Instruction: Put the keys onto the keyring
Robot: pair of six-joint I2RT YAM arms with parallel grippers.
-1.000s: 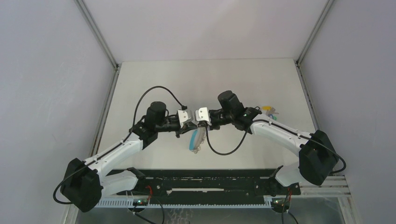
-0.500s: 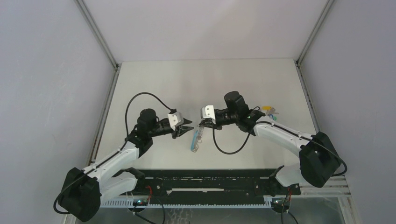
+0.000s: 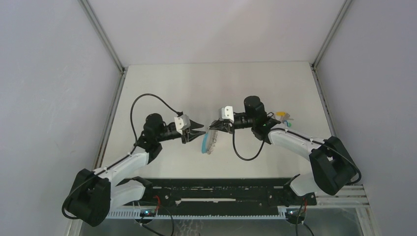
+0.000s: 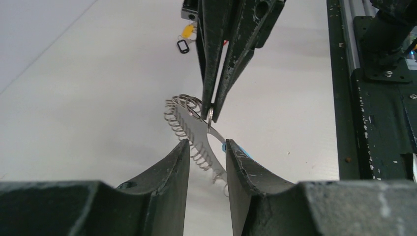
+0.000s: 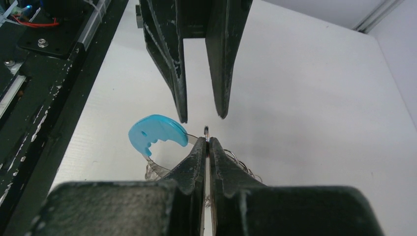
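Observation:
The keyring (image 3: pixel 208 141) is a silvery strip hung with small wire rings (image 4: pixel 189 125) and a light blue curved band (image 5: pixel 156 132). It hangs a little above the white table between the two arms. My right gripper (image 5: pixel 207 140) is shut on a thin metal ring at the keyring's top; from the left wrist view its fingertips (image 4: pixel 210 114) pinch that ring. My left gripper (image 4: pixel 206 145) faces it, open, its fingers (image 5: pixel 182 115) just short of the ring and touching nothing. The keys (image 3: pixel 283 118), small yellow and black tags (image 4: pixel 184 45), lie on the table behind the right arm.
A black rail (image 3: pixel 221 189) with wiring runs along the near edge under both arm bases. Grey walls close in the white table (image 3: pixel 221 83) on the left, back and right. Each wrist trails a looping black cable (image 3: pixel 147 101).
My left gripper has let go of the keyring and opened. The right gripper, still shut on the keyring, has risen slightly.

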